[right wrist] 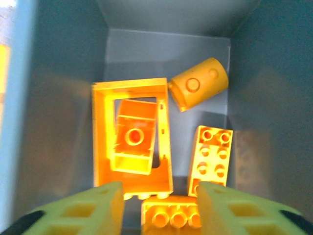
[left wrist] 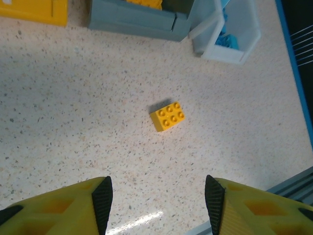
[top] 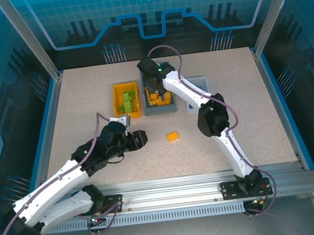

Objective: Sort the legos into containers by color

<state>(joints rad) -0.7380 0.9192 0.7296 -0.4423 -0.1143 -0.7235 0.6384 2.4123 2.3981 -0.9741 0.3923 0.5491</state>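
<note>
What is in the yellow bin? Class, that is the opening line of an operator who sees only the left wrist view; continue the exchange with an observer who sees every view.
Observer: Lime green legos lie in the yellow bin.
Operator: And the other arm?
Observer: The right pincer hangs over the grey bin.
Operator: What lies below it?
Observer: An orange frame with an orange brick lying inside it.
</note>
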